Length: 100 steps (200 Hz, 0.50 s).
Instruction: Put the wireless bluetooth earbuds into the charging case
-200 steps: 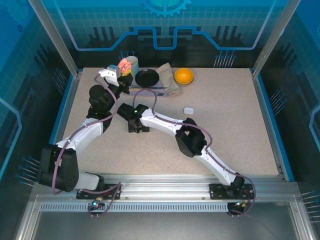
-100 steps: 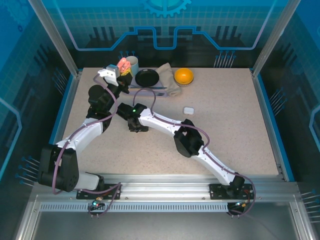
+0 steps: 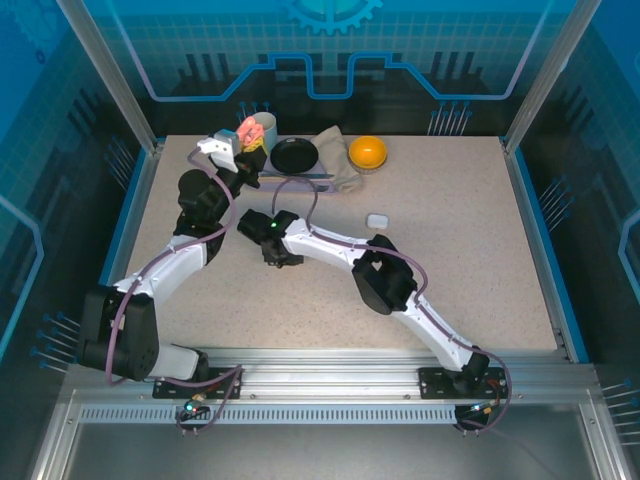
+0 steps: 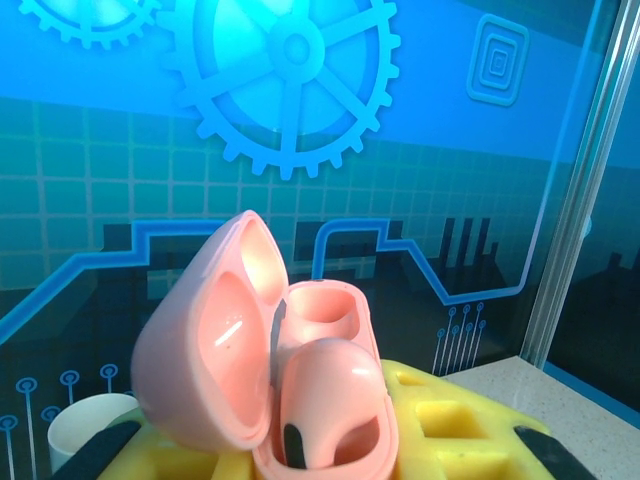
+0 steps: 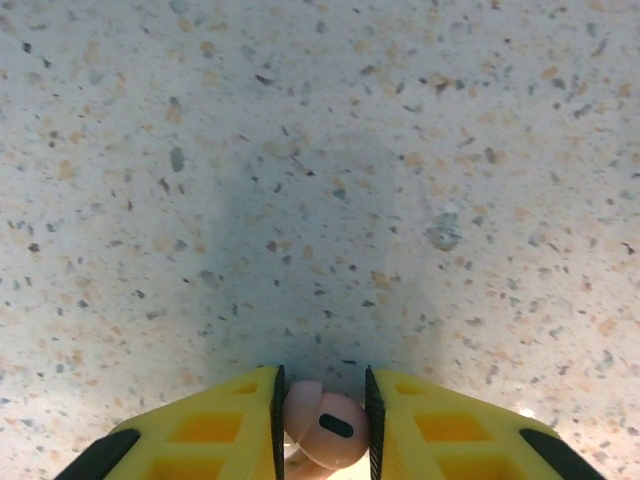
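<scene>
Right jaws have narrowed since a second ago and now pinch a pink earbud (image 5: pixel 322 428) between the yellow pads (image 5: pixel 240 425), low at the speckled surface (image 5: pixel 320 150). Left jaws are clamped on the open pink case (image 4: pixel 215 350), raised at back left by the cup (image 3: pixel 264 125). A second pink earbud (image 4: pixel 330 400) sits inside.
</scene>
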Tool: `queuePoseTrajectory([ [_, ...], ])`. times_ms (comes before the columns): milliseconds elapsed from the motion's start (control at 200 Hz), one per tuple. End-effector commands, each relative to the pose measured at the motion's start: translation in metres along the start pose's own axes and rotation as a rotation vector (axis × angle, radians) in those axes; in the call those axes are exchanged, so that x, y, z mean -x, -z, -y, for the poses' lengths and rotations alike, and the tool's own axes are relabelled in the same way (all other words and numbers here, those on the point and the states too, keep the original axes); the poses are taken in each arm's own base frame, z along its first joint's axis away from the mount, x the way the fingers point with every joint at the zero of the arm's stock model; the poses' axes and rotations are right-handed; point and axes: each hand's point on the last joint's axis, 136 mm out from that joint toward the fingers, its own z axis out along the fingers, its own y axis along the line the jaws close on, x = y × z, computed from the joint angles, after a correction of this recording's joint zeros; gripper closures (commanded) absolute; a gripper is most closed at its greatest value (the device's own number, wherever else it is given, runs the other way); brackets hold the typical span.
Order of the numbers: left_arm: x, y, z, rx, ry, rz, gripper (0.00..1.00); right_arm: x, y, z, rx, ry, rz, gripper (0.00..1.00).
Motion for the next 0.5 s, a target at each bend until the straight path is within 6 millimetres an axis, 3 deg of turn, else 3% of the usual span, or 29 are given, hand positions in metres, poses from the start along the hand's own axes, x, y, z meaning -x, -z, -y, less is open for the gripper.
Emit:
queuePoseTrajectory([
  [0, 0.003, 0.001, -0.002, -0.013, 0.013, 0.014, 1.0, 0.005, 0.011, 0.017, -0.022, 0.023, 0.01, 0.73],
  [190, 0.001, 0.002, 0.0, -0.023, 0.02, 0.005, 1.0, 0.003, 0.013, 0.03, 0.019, 0.179, 0.007, 0.73],
  [235, 0.002, 0.002, 0.001, -0.025, 0.019, 0.005, 1.0, 0.009, 0.025, 0.033, 0.053, 0.215, 0.03, 0.73],
  [495, 0.001, 0.004, 0.005, -0.045, 0.031, -0.005, 1.0, 0.001, 0.031, 0.08, 0.185, 0.386, 0.046, 0.73],
])
